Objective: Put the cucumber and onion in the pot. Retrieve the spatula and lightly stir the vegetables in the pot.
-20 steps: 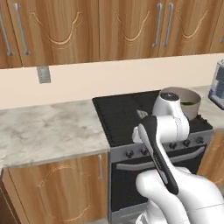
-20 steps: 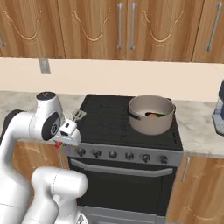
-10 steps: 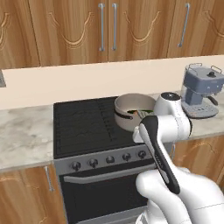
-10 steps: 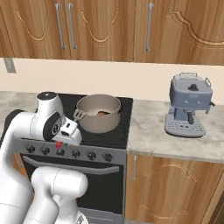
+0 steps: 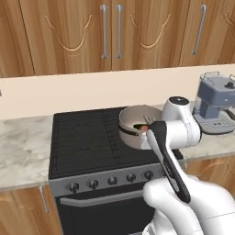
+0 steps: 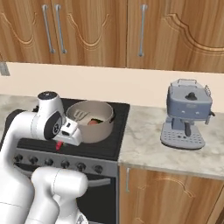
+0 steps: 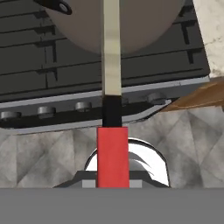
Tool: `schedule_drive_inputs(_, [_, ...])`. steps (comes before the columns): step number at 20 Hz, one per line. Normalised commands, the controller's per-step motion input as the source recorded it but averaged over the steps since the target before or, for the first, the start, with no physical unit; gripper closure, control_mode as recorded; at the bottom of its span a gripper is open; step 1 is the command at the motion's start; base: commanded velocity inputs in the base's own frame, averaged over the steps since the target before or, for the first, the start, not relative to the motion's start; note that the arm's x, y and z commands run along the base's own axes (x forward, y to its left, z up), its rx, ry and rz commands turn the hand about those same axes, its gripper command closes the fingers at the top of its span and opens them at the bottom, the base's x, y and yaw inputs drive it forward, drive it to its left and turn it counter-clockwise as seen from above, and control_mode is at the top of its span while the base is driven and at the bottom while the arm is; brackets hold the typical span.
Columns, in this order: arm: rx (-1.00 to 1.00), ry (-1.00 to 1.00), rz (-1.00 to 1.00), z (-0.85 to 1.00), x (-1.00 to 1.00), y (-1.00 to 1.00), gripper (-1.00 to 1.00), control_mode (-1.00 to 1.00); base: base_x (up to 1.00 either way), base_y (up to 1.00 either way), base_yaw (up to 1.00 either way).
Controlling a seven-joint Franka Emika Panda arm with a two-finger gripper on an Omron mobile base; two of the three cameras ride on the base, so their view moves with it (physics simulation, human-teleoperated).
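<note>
The beige-grey pot [image 6: 94,131] stands on the right side of the black stove [image 5: 87,137]. Inside it lie the reddish onion [image 6: 92,123] and a dark sliver of cucumber [image 5: 136,125]. My gripper [image 6: 71,128] hovers at the pot's near-left rim, shut on the spatula. The spatula's silvery slotted head [image 6: 80,115] hangs over the pot's mouth, and its red handle end [image 6: 58,145] sticks out behind the hand. In the hand view the spatula [image 7: 112,109] runs straight up from red grip to pale shaft, toward the pot wall [image 7: 144,26]. The pot's dark loop handle [image 7: 57,5] shows at the upper left.
A blue-grey coffee machine [image 6: 187,113] stands on the marble counter [image 6: 144,148] right of the stove. Stove knobs [image 5: 112,180] line the front panel. Wooden wall cabinets [image 5: 114,32] hang above, and more marble counter [image 5: 23,151] lies to the left.
The base has driven right, so the whole scene slid left and the pot now lies right in front of the arm. The spatula stays in the gripper, its head now over the pot.
</note>
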Motion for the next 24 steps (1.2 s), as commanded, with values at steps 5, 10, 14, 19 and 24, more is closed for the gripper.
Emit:
schedule_drive_inputs(5, [0.0,0.0,0.0,0.0,0.0,0.0,1.0,1.0,0.57,-0.6,-0.03])
schedule_drive_inputs(10, [0.0,0.0,0.0,0.0,0.0,0.0,1.0,1.0,0.47,-0.33,-0.09])
schedule_drive_inputs(14, [0.0,0.0,0.0,0.0,0.0,0.0,1.0,1.0,0.41,0.0,0.0])
schedule_drive_inputs(19, [0.0,0.0,0.0,0.0,0.0,0.0,1.0,1.0,0.07,0.0,0.01])
schedule_drive_inputs(24, [0.0,0.0,0.0,0.0,0.0,0.0,1.0,1.0,0.0,0.0,0.0])
